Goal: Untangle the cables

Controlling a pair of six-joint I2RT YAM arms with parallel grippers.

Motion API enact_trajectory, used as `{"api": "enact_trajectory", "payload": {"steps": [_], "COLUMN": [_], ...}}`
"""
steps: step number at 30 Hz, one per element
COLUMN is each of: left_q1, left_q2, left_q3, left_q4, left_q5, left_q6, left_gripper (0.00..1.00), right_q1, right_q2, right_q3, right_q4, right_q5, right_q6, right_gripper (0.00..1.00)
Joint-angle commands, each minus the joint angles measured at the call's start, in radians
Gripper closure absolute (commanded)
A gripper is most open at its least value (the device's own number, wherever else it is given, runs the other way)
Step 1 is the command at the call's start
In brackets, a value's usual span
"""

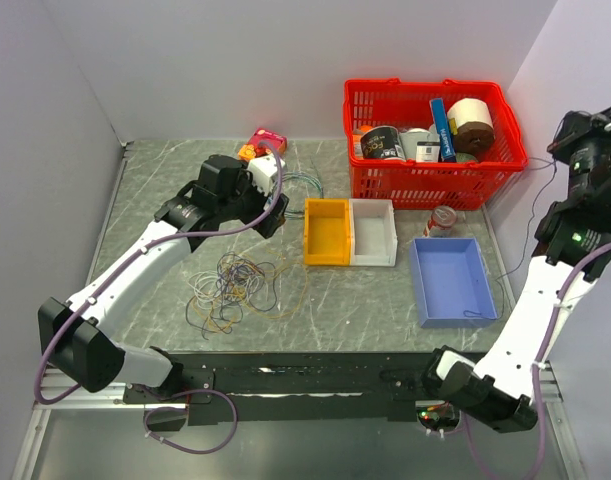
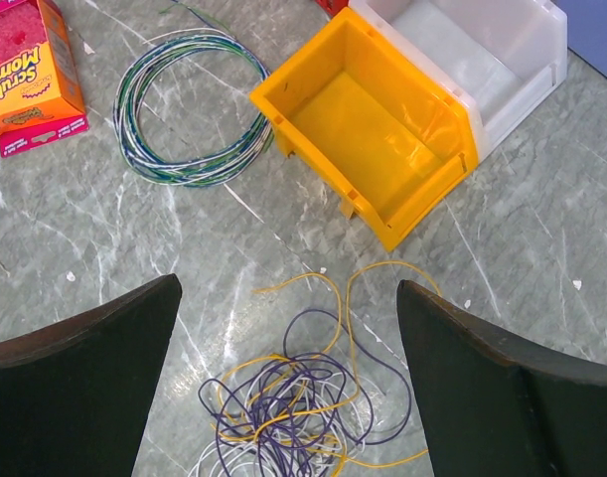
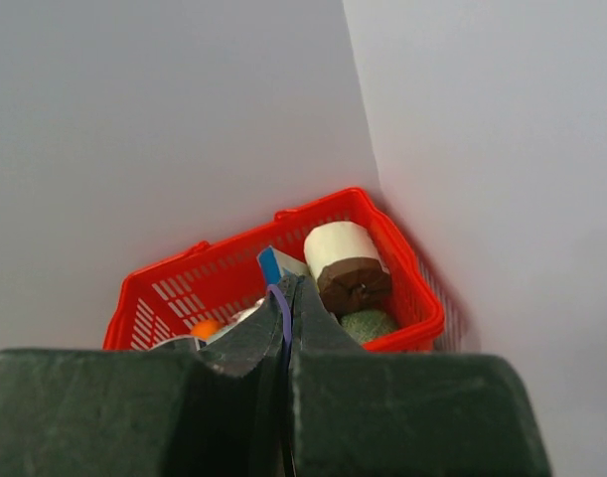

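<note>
Between my left gripper's (image 2: pixel 288 288) black fingers (image 2: pixel 94 383), the cables (image 2: pixel 283 412) show dark purple, yellow and white strands on a grey-green table (image 2: pixel 104 248) veined white like marble. Ahead of the fingertips I see a wire coil (image 2: pixel 189 176) of blue-green and white, an orange Scrub Mommy box (image 2: pixel 35 84) with pink trim, a yellow bin (image 2: pixel 368 129) and a translucent white bin (image 2: pixel 482 60). My right gripper's (image 3: pixel 288 288) fingers (image 3: pixel 382 397) look dark green-black around a purple strand (image 3: pixel 284 323); beyond them is a slotted red basket (image 3: pixel 174 293).
</note>
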Motion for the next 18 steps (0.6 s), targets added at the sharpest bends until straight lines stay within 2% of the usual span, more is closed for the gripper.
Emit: {"api": "enact_trajectory", "payload": {"steps": [1,8,14,18], "left_q1": [0.005,0.007,0.007,0.01], "left_q2": [-0.04,-0.031,-0.037,-0.045], "left_q3": [0.008,0.008,0.009,0.002], "left_q4": [0.032,0.046,0.043,0.044], "left_q5": [-0.003,0.002,-0.003,-0.006], "left_q6": [0.011,0.006,0.011,0.011], "left_gripper": [0.04,0.04,0.04,0.04], "right_q1": [0.016,0.043,0.067,0.067], "right_q2": [0.014,-0.009,-0.025,-0.026], "right_q3": [0.139,0.242,0.205,0.115], "right_q4": [-0.018,-0.042,-0.019,0.014], "right_q5": [0.005,-0.001,-0.018,-0.027], "right_q6": [-0.015,-0.037,-0.04,-0.041], "right_gripper": [1.0,1.0,1.0,1.0]}}
